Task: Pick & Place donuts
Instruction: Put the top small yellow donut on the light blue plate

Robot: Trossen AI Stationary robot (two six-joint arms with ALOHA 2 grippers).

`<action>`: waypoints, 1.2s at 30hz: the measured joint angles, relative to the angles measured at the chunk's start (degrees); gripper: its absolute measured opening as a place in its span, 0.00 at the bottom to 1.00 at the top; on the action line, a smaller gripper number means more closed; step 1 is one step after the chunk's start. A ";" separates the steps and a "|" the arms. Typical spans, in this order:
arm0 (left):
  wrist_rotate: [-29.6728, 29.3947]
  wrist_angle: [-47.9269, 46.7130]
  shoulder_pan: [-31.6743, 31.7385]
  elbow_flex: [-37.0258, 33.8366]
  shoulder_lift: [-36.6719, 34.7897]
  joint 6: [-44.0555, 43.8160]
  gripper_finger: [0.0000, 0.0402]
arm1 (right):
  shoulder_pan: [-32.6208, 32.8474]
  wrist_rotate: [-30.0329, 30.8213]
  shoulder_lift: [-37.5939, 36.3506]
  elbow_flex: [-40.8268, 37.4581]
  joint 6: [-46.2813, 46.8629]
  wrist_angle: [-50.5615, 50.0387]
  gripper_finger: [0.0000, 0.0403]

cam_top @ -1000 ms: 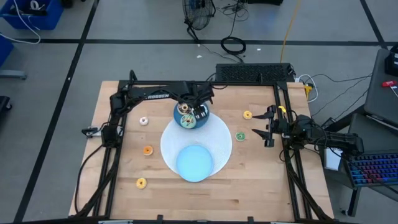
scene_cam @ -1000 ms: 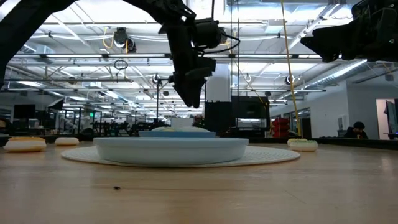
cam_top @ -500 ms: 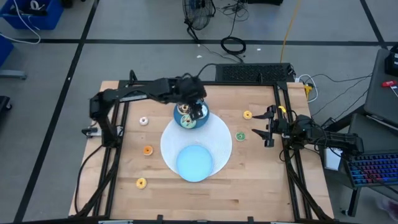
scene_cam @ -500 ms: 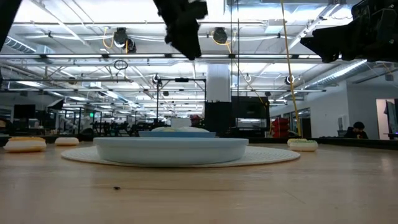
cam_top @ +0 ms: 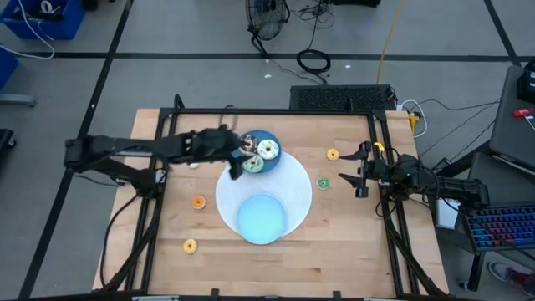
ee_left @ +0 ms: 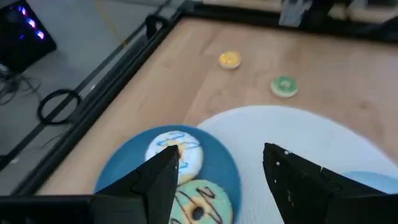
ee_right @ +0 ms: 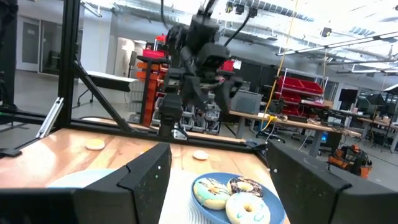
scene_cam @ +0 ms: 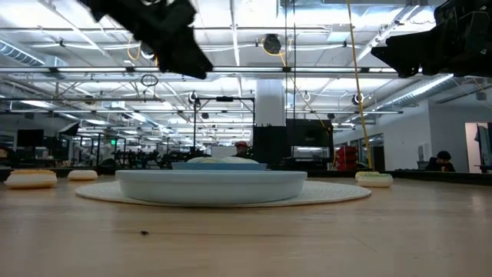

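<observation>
A small dark-blue plate (cam_top: 261, 138) holds the larger donuts: a white-frosted ring (cam_top: 267, 150) and a teal ring (cam_top: 253, 164) in the high view, and a chocolate one (ee_right: 244, 185) in the right wrist view. My left gripper (cam_top: 238, 159) hangs open and empty above the plate's left edge, raised well off the table (scene_cam: 165, 38). In its wrist view the white-frosted (ee_left: 174, 152) and teal (ee_left: 196, 205) rings lie between and below its fingers. Tiny donuts rest flat on the wood: white, orange (cam_top: 198, 201), yellow (cam_top: 190, 246), yellow (cam_top: 333, 154), green (cam_top: 323, 182). My right gripper (cam_top: 361, 171) waits open at the right frame.
A white round mat (cam_top: 292, 180) lies at the table's middle with a light-blue plate (cam_top: 262, 217) on its near part. Black frame rails run along the left and right sides (cam_top: 380, 201). Bare wood lies to the near left and near right.
My left gripper has risen from just above the small blue plate and swung toward the table's left edge, its arm drawing back. The white-frosted donut now shows on the plate where the gripper stood. My right arm has kept still.
</observation>
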 joint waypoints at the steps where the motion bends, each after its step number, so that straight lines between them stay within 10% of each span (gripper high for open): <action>1: 0.71 2.44 0.00 -2.90 -2.24 -0.47 0.58 | -0.01 0.01 0.00 0.00 0.00 -0.01 0.62; 17: 4.43 21.12 -2.46 -26.34 -28.09 -0.68 0.58 | -0.01 0.00 0.00 0.00 0.00 -0.02 0.62; 36: 11.41 36.87 -2.40 -40.30 -38.18 0.37 0.58 | 0.00 -0.01 0.00 0.00 0.00 0.05 0.62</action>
